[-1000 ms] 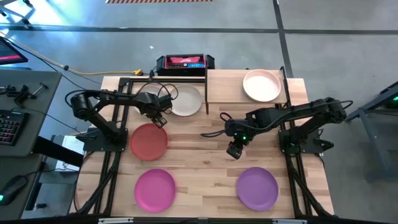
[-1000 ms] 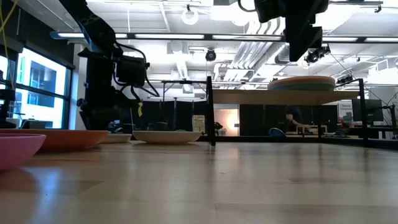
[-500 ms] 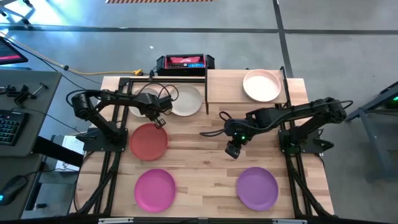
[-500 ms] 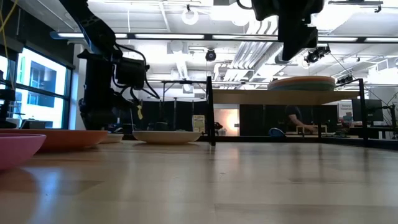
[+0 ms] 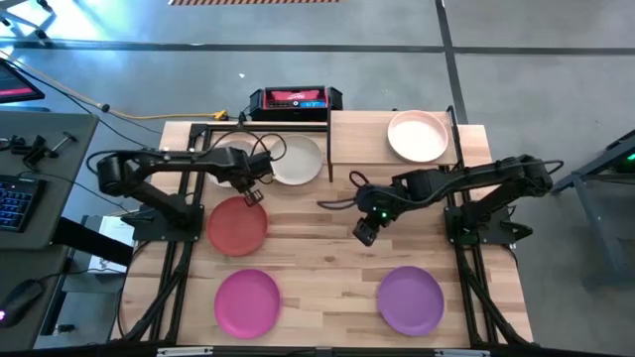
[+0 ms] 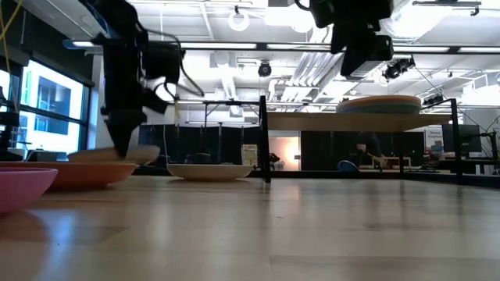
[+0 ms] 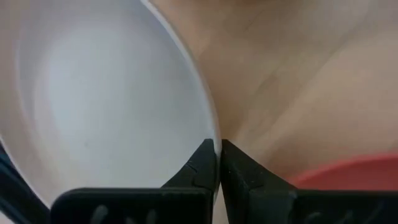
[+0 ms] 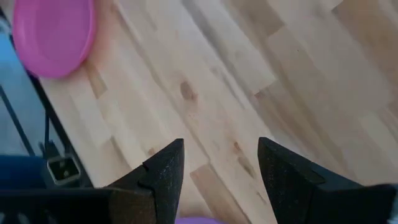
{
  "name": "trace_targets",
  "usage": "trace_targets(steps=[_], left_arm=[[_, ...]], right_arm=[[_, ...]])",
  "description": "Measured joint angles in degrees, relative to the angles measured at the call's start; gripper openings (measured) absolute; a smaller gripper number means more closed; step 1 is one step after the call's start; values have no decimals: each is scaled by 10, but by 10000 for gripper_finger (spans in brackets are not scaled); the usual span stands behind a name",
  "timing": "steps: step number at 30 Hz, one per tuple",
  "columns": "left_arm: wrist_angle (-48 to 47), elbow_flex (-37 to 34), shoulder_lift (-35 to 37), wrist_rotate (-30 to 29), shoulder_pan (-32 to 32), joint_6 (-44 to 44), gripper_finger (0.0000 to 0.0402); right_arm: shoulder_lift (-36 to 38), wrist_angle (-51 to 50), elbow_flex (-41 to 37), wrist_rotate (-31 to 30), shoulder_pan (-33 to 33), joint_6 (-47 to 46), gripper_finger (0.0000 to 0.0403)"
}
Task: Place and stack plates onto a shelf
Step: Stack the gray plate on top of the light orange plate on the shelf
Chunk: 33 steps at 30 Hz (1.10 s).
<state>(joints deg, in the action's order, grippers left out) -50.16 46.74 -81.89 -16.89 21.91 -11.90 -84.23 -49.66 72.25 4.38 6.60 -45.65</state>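
- Fingers of the left gripper (image 7: 217,163) are pinched onto the rim of a pale plate (image 7: 93,99), maybe cream, hard to tell; it's tipped up just behind the coral red plate (image 5: 237,225).
- Looks like the pick-up step: rim gripped, edge lifted off the bench (image 5: 317,248).
- Next it needs lifting clear and carrying over to the shelf (image 5: 362,139), where a pinkish plate (image 5: 418,136) already sits.
- Right gripper (image 5: 365,231) hangs mid-bench, fingers partly open, holding nothing.
- White (image 5: 296,160), magenta (image 5: 247,302) and purple (image 5: 410,299) plates still wait.
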Motion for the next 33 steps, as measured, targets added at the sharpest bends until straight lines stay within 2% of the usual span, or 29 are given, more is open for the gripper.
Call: trace_targets(steps=[9,15,23,33], left_arm=[[-89,64,74,-24,-57,40,1],[-159,115,86,-50,-113,84,1],[-195,166,86,-81,-198,175,1],[-194,177,86,-133,-277,302,1]], right_arm=[[0,7,0,-1,-43,-52,183],[0,31,0,4,-80,-53,183],[0,151,0,40,-120,-20,183],[0,284,0,62,-178,0,183]])
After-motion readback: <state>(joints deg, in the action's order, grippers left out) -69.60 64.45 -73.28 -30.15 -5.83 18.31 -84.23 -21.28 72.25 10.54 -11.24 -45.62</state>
